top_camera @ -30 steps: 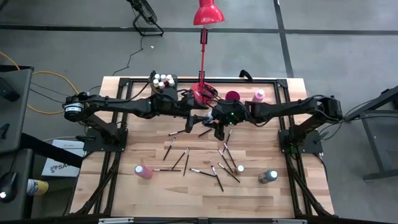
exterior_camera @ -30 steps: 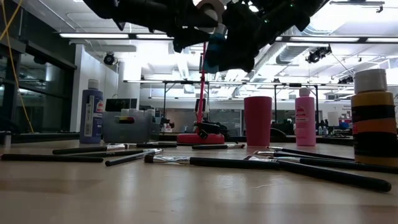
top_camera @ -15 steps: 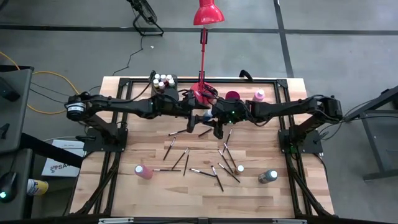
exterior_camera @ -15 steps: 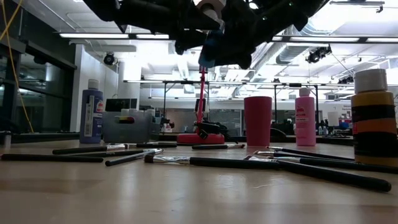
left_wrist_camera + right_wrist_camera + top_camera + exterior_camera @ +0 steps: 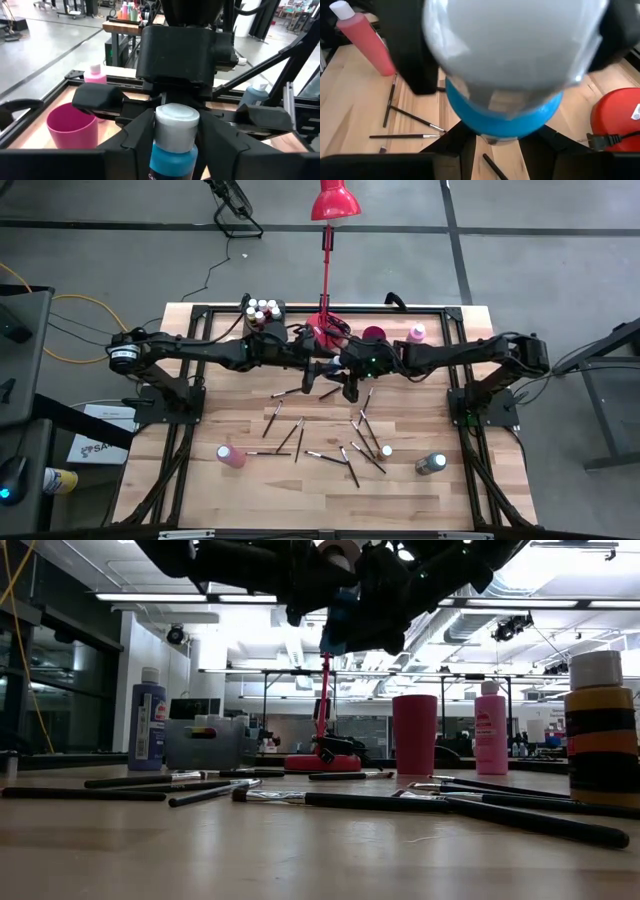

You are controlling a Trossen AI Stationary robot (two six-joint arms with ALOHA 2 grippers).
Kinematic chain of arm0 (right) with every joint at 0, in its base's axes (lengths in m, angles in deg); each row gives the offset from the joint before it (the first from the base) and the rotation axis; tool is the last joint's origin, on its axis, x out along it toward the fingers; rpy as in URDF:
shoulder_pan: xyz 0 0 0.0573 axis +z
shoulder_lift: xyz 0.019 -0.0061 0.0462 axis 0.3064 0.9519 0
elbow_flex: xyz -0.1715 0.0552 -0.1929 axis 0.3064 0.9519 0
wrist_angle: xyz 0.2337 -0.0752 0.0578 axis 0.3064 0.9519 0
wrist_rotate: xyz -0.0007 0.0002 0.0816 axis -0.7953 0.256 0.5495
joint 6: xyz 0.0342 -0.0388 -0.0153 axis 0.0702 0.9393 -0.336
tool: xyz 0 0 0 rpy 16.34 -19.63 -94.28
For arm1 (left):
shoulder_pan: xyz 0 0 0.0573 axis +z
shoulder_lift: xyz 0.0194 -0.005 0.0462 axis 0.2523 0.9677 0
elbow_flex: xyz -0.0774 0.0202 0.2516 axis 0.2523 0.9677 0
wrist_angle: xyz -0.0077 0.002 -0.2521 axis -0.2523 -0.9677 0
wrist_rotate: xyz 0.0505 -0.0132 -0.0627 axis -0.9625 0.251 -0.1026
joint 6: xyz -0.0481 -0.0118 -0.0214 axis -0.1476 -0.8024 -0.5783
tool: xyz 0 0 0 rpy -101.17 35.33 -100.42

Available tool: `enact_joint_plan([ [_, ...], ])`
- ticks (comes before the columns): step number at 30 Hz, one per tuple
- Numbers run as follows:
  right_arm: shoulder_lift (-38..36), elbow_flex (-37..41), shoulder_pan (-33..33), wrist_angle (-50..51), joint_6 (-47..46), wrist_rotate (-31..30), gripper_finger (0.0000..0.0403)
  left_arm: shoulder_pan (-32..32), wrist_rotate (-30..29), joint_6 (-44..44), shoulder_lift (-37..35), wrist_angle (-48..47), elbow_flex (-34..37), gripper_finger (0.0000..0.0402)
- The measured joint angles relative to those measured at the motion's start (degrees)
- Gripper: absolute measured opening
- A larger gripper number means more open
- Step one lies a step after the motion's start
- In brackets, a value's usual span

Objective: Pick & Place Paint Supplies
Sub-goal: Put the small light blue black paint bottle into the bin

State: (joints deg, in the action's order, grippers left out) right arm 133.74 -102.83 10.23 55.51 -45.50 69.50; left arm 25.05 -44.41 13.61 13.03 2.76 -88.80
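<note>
1. Since a second ago, my left gripper has stayed beside my right gripper above the middle of the table, and its fingers have drawn closer together.
2. Right fingers are clamped on the blue paint bottle, held in the air between both grippers.
3. Left fingers flank the bottle's white cap; whether they are pressing yet, I cannot tell.
4. It looks light, with smooth plastic that is probably slippery and slightly squeezable. I judge the firm cap the best hold.
5. Paintbrushes lie scattered on the table below.
</note>
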Motion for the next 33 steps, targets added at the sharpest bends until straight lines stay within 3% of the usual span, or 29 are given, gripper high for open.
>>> enact_joint_plan([
  [4,0.68,-0.02,-0.02,-0.15,-0.39,1.28,0.0123,0.04,0.67,0.48,0.14,-0.73,0.09,0.0112],
  [14,0.97,-0.02,-0.02,-0.16,-1.43,1.17,0.0124,0.02,0.11,2.43,0.14,-1.22,0.09,0.0114],
  [19,-0.90,-0.09,0.06,4.33,-3.00,-2.73,0.0148,0.04,-2.45,3.57,0.14,-1.24,0.02,0.0111],
  [27,-5.49,-0.09,0.02,13.38,-3.36,-4.23,0.0225,0.07,-13.11,8.02,-1.94,-3.92,0.04,0.0110],
  [33,-8.94,-0.06,-0.07,20.04,-3.26,-6.33,0.0261,0.04,-26.63,12.13,-6.01,-9.44,0.75,0.0110],
])
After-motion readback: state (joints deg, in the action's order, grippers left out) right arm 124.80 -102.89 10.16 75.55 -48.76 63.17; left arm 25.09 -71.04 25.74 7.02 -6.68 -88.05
